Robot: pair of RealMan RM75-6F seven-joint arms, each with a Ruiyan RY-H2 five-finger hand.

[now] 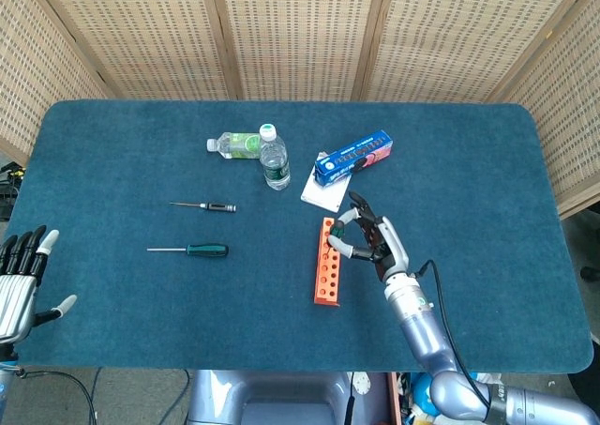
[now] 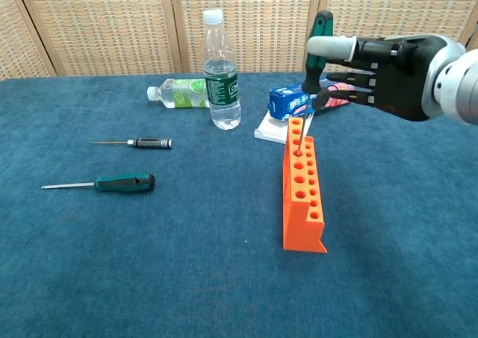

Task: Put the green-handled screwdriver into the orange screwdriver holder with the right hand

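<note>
My right hand grips a green-handled screwdriver almost upright, thumb across the handle. Its thin shaft slants down to the middle of the orange screwdriver holder, and the tip sits at one of the middle holes. From the head camera, the right hand hovers just right of the holder, and its fingers mostly hide the tool. A second green-handled screwdriver lies flat on the cloth at the left. My left hand is at the table's left front edge, fingers spread, holding nothing.
A small black-handled screwdriver lies behind the second green one. A water bottle stands at the back, with another bottle lying beside it. A blue box rests on a white pad just behind the holder.
</note>
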